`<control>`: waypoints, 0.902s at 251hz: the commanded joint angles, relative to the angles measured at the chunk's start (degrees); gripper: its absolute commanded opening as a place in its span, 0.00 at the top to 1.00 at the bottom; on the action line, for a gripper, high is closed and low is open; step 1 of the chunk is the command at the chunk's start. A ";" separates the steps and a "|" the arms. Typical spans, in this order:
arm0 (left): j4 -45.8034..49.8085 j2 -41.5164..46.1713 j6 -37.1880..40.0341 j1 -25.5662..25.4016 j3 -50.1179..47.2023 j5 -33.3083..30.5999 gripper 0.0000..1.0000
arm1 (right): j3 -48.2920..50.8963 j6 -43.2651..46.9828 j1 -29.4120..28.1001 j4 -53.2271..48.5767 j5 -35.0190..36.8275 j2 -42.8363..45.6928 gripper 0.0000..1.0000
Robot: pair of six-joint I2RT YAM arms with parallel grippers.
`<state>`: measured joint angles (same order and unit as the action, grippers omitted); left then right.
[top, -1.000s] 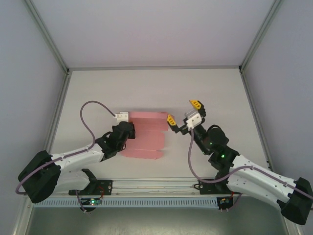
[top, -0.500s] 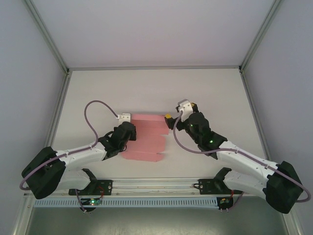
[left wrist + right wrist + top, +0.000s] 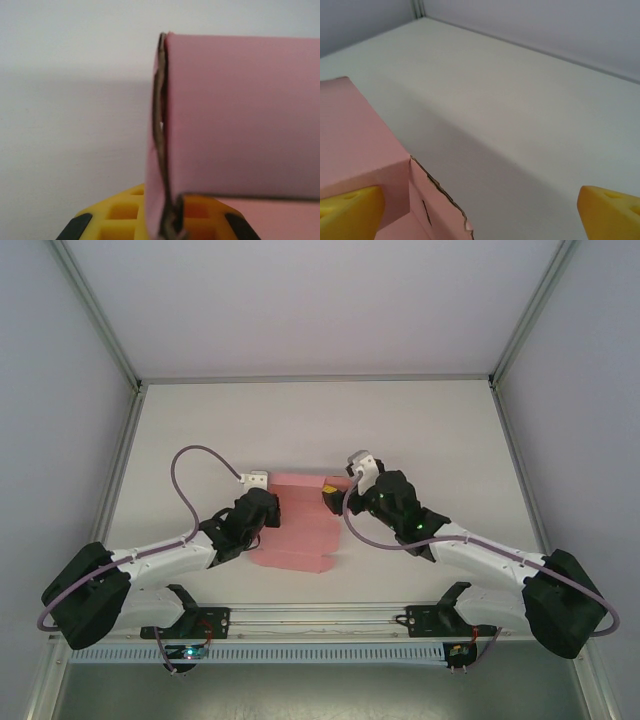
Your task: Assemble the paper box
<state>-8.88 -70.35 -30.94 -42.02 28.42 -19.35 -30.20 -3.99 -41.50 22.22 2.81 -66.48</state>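
Paper box (image 3: 303,530) edge hidden inside left end effector (image 3: 266,514)

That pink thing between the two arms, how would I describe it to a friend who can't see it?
Look at the white table inside the grey-walled enclosure, midway between the two arms. There lies the paper box, a partly folded pink card with the left end effector shut on its left edge. It is the only pink thing there.

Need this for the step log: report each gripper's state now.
Left gripper: jaws shut on the paper box.
Right gripper: jaws open, holding nothing.
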 commanded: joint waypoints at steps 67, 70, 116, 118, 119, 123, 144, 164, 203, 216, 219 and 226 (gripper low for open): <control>-9.13 0.74 -2.00 -0.87 -0.39 9.32 1.00 | 4.95 -9.46 -1.72 24.15 -4.81 -3.64 0.02; -9.13 0.81 -2.05 -0.82 -0.46 9.31 1.00 | 4.97 -9.68 -1.81 24.18 -4.18 -3.66 0.02; -10.12 2.21 -3.18 -0.87 -2.05 8.31 1.00 | 7.49 -11.48 -2.10 24.27 2.35 -0.79 0.02; -9.89 2.34 -3.32 -0.83 -1.95 7.98 1.00 | 7.67 -11.55 -2.17 24.21 2.61 -0.48 0.02; -9.73 2.42 -3.33 -0.85 -2.00 7.73 1.00 | 7.77 -11.56 -2.18 24.20 2.67 -0.36 0.02; -9.25 2.68 -3.54 -0.86 -2.02 7.05 1.00 | 8.17 -11.57 -2.18 24.01 3.11 0.26 0.02; -8.25 3.91 -3.67 -0.79 -2.56 4.58 1.00 | 9.86 -11.61 -2.01 21.36 3.44 4.14 0.02; -8.42 4.69 -4.29 -0.87 -3.36 3.15 1.00 | 10.76 -12.38 -1.84 15.68 3.04 8.67 0.02; -6.74 4.87 -5.73 -0.82 -3.13 -0.81 1.00 | 13.64 -17.30 -1.31 9.70 0.38 17.71 0.02; -6.44 4.89 -6.26 -0.78 -3.07 -2.05 1.00 | 15.86 -18.62 -1.22 8.81 -1.70 20.61 0.02; -6.41 4.87 -6.36 -0.85 -3.08 -2.15 1.00 | 16.11 -19.03 -1.14 8.61 -2.03 21.28 0.02; -6.67 4.98 -6.39 -0.77 -3.16 -2.34 1.00 | 16.59 -19.96 -1.11 8.02 -2.50 22.62 0.02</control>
<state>-14.83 -66.37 -35.48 -42.02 25.56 -16.99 -16.80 -18.83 -42.87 34.76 4.12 -48.77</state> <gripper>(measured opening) 0.074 0.983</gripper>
